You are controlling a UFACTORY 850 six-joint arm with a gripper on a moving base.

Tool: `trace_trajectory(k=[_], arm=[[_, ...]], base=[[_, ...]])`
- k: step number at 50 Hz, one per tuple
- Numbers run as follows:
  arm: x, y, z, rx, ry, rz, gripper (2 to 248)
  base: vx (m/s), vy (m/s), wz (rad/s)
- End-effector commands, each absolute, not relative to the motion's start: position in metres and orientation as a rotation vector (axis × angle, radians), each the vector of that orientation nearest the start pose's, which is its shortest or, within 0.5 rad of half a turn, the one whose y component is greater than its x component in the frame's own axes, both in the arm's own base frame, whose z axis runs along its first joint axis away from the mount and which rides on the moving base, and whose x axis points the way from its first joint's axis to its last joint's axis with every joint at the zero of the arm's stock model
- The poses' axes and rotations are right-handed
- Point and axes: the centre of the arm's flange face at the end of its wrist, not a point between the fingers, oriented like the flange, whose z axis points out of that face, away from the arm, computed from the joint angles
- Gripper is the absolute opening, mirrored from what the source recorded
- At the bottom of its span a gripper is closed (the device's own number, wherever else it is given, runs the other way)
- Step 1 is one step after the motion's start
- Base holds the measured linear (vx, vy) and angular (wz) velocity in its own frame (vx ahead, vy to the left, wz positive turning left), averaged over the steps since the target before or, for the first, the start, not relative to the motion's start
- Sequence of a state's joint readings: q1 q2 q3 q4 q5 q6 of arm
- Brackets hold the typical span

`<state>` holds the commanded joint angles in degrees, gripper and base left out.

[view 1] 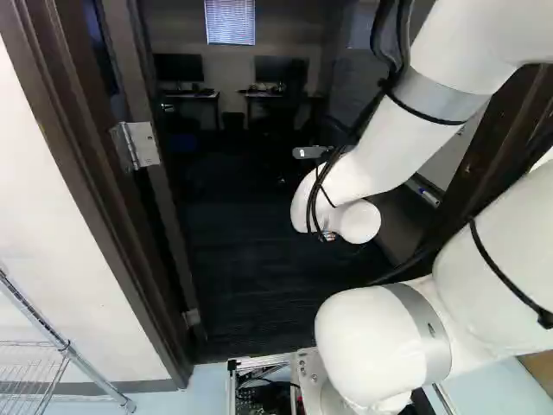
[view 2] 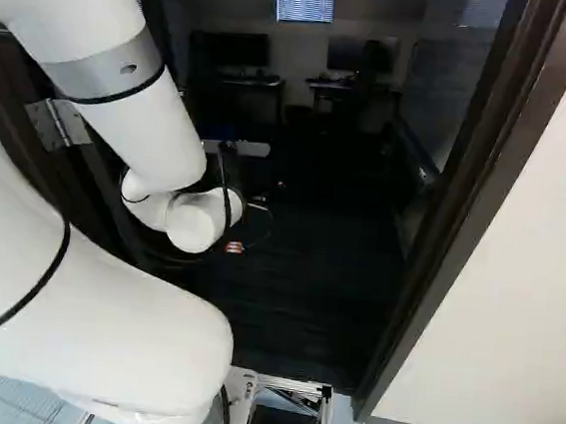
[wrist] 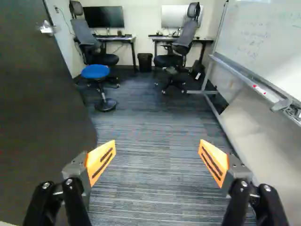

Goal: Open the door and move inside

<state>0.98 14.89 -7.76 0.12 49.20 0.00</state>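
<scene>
Door (wrist: 42, 103) is being seen open at ten o'clock from gripper (wrist: 156, 146), handle (wrist: 46, 28) at eleven. Fingers are standing wide apart, nothing clamped; likely no grip is being needed. Arm (view 1: 384, 151) is being aimed twelve o'clock through doorway (view 2: 459, 209), presumably for base (view 1: 259, 387) entry.

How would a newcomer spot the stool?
Past the open door, find the desk nearer it at the far wall, then the dark chair. The stool stands just before that chair, on a round base. Unlike both chairs, it has a blue seat and no backrest.
</scene>
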Motion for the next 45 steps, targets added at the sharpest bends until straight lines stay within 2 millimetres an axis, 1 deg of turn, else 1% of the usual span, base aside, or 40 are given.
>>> trace_trajectory(k=[20,45], arm=[[0.272,0.000,0.367,-2.556,-0.002,-1.826,247],[0.270,0.000,0.366,-2.558,0.000,-1.824,247]], base=[[0.000,0.000,0.000],[0.000,0.000,0.000]])
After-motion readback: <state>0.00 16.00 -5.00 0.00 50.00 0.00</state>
